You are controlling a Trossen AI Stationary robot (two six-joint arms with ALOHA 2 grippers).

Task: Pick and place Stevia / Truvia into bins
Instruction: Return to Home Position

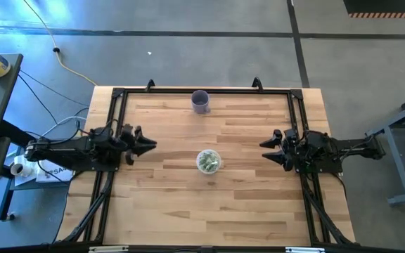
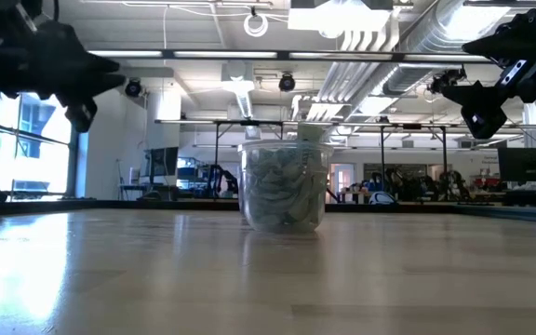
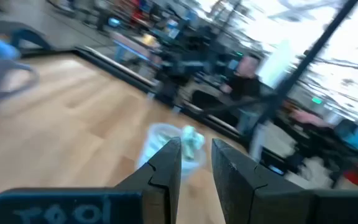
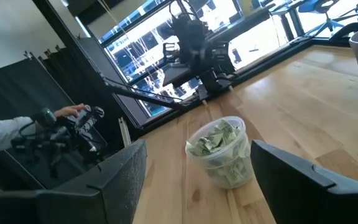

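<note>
Stevia sachets [image 4: 215, 138] are lying heaped in the clear cup [image 4: 229, 168]; I am aiming for home.
The cup is standing mid-table [image 1: 245, 204]. My left gripper [image 1: 150, 145], fingers narrowly parted, and right gripper [image 1: 266, 150], spread wide, are hanging empty on either side. I am judging it safest to pull outward, never across the cup.

Wooden table [image 1: 174, 211] — clear cup [image 1: 209, 161] mid-table, purple cup [image 1: 200, 102] near back edge.

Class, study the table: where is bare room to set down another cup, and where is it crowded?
Free: the broad table strip beyond the clear cup, away from the purple cup; the wood between both cups. Crowded: the middle row, where left gripper and right gripper flank the clear cup.
</note>
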